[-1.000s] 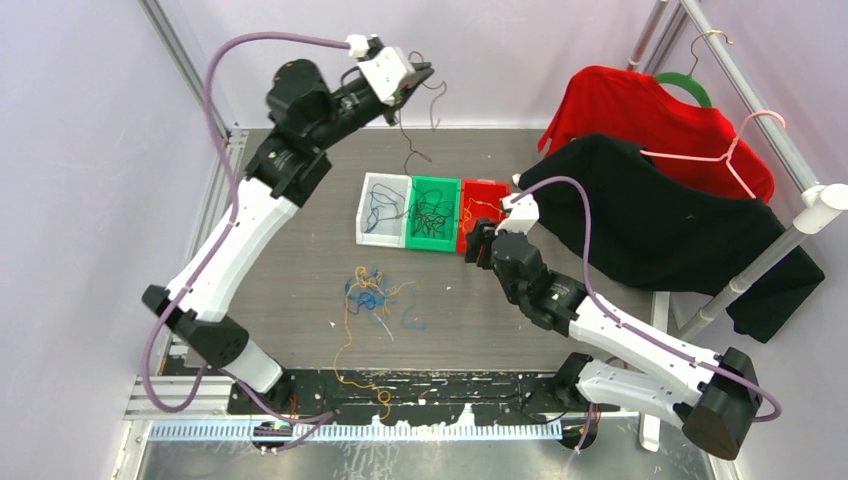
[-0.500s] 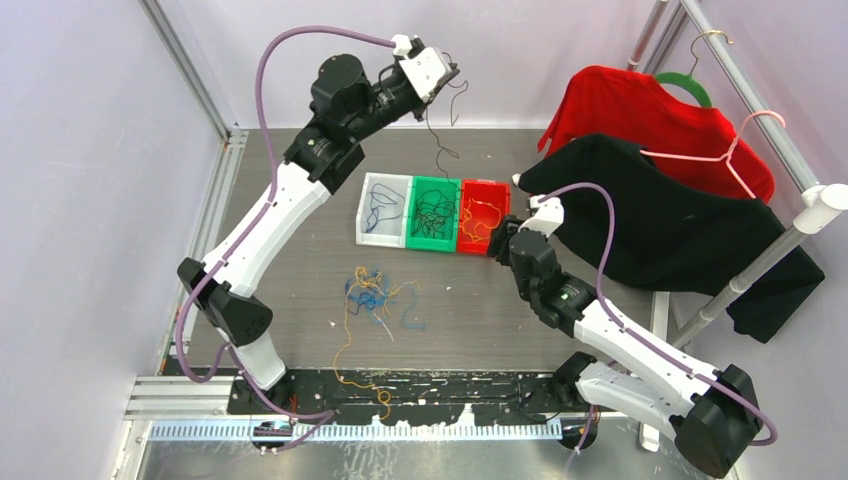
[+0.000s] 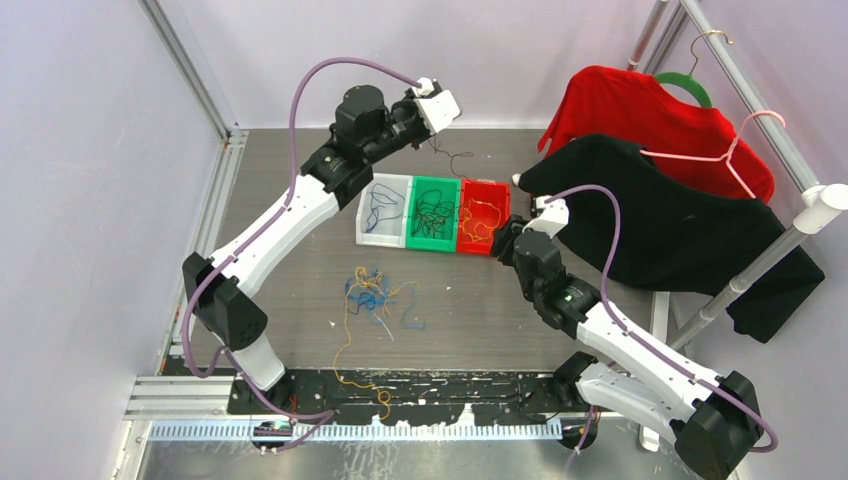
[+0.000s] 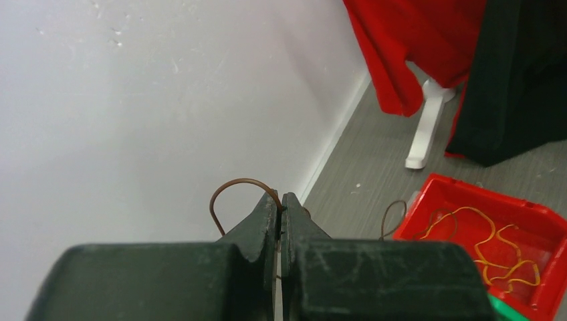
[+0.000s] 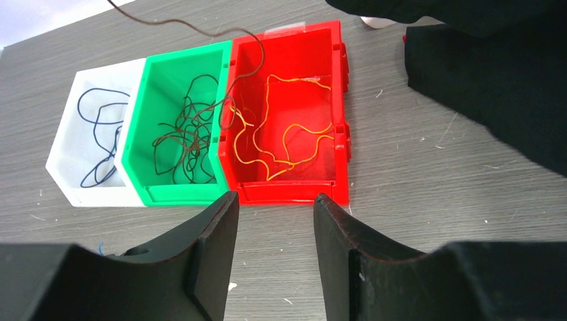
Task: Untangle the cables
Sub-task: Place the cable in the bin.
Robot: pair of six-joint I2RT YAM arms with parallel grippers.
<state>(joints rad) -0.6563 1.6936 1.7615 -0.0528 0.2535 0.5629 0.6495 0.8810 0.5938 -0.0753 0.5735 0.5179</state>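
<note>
My left gripper (image 3: 431,124) hangs above the far side of the bins, shut on a thin dark brown cable (image 4: 231,184) that loops out beside its fingertips (image 4: 281,198). That cable (image 5: 200,30) trails down across the red bin's rim into the green bin. A tangle of blue and orange-yellow cables (image 3: 375,295) lies on the table in front of the bins, apart from both grippers. My right gripper (image 5: 274,198) is open and empty, low over the table just in front of the red bin (image 5: 341,134); from above it (image 3: 505,240) sits at that bin's right end.
Three bins stand in a row: white (image 3: 366,225) with blue cable, green (image 3: 410,225) with dark cables, red (image 3: 462,238) with orange-yellow cable. A red shirt (image 3: 640,110) and black shirt (image 3: 660,220) hang on a rack at right. An orange cable (image 3: 345,360) reaches the near rail.
The left arm has swung right and come down with the dark cable, so the cable now drapes over the bins. The right gripper shifted slightly right and its jaws have narrowed.
</note>
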